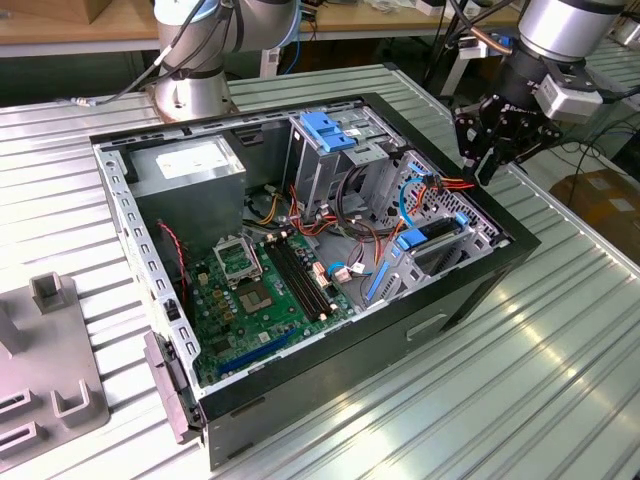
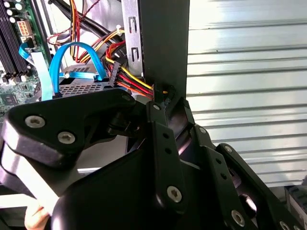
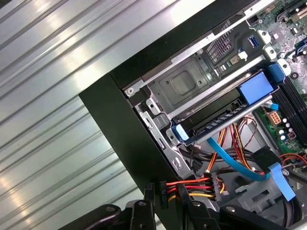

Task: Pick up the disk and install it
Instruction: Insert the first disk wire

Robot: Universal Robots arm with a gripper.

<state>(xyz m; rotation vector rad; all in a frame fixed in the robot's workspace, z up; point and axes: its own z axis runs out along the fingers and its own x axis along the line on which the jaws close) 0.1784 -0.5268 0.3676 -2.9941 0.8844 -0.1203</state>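
Ribbed metal table (image 1: pixel 560 350), open computer case (image 1: pixel 470 290): disk (image 1: pixel 437 240) sits slotted inside, near the gripper (image 1: pixel 487 160) at the case rim; grip state cannot be told.

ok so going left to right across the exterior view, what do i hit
grey fixture block → power supply → blue bracket on top of the drive cage → disk in its blue carrier → hand
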